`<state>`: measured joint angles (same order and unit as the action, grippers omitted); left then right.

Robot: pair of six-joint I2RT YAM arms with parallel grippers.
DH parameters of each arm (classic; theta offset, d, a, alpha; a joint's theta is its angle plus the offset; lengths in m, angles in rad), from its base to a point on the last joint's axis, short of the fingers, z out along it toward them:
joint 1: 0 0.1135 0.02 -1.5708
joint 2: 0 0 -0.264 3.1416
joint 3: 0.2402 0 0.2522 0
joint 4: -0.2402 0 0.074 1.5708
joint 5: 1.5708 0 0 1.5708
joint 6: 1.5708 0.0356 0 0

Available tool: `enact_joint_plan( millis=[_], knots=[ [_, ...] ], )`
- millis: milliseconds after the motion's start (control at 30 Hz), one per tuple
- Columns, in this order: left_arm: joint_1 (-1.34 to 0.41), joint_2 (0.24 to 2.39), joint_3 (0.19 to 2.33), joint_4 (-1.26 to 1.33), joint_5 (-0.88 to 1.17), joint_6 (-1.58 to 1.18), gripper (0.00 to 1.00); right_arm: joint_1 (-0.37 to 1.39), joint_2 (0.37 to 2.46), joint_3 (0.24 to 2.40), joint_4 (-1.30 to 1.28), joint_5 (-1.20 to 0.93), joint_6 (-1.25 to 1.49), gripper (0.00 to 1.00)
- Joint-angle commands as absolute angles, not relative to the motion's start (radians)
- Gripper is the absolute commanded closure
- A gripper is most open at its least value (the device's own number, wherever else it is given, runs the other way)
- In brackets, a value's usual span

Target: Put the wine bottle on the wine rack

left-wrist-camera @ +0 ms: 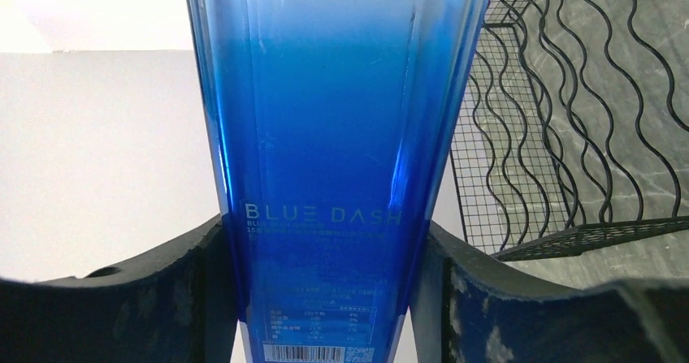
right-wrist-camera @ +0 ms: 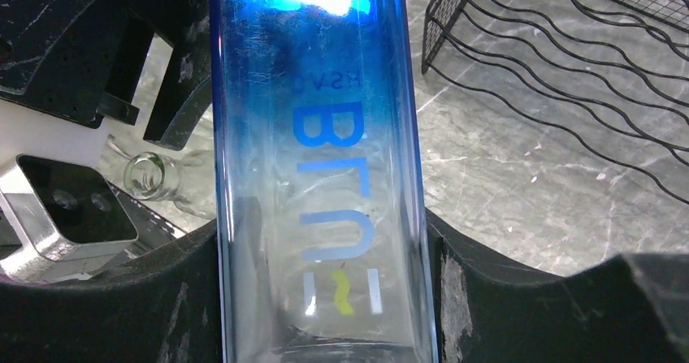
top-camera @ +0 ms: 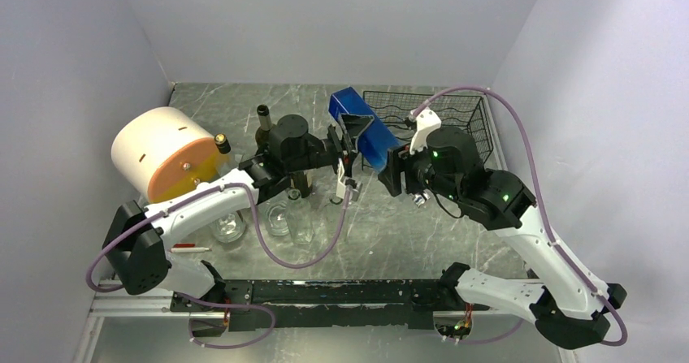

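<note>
The wine bottle (top-camera: 363,132) is a blue, flat-sided bottle marked "BLUE DASH", held in the air just left of the wine rack (top-camera: 459,119). The rack is a black wire box with wavy tiers at the back right. My left gripper (top-camera: 347,153) is shut on the bottle from the left and my right gripper (top-camera: 393,170) is shut on it from the right. In the left wrist view the bottle (left-wrist-camera: 325,119) fills the gap between the fingers (left-wrist-camera: 183,294), with the rack (left-wrist-camera: 569,136) to its right. In the right wrist view the bottle (right-wrist-camera: 317,136) is clamped between the pads (right-wrist-camera: 520,298), with the rack (right-wrist-camera: 569,54) behind it.
A large white and orange cylinder (top-camera: 166,152) lies at the left. A dark bottle (top-camera: 264,123) stands behind the left arm. Clear glass bottles (top-camera: 294,217) and a jar (top-camera: 229,226) stand under it; one bottle mouth (right-wrist-camera: 149,176) shows in the right wrist view. Walls close in on three sides.
</note>
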<state>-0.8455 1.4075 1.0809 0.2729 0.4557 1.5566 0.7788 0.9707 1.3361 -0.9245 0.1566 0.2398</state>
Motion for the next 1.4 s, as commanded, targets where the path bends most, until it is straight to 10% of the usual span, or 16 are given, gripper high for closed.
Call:
enact_joint_plan(
  millis=[0,133,400,767,1367],
  knots=[
    [-0.855,1.368,1.218,0.389,0.462,1.462,0.32,0.774,0.954,1.378,-0.873,0.251,0.285,1.00],
    [-0.855,1.371,1.221,0.344,0.438,1.456,0.00,0.773,0.925,1.396,-0.843,0.324,0.318,1.00],
    [-0.855,1.358,1.255,0.324,0.383,1.288,0.01,0.773,0.894,1.363,-0.872,0.456,0.431,1.00],
    [-0.855,1.264,1.238,0.475,0.070,0.354,0.01,0.774,0.858,1.276,-0.993,0.399,0.504,1.00],
    [-0.798,1.198,1.327,-0.189,-0.022,-0.390,0.01,0.773,0.896,1.015,-0.918,0.297,0.594,1.00]
  ],
)
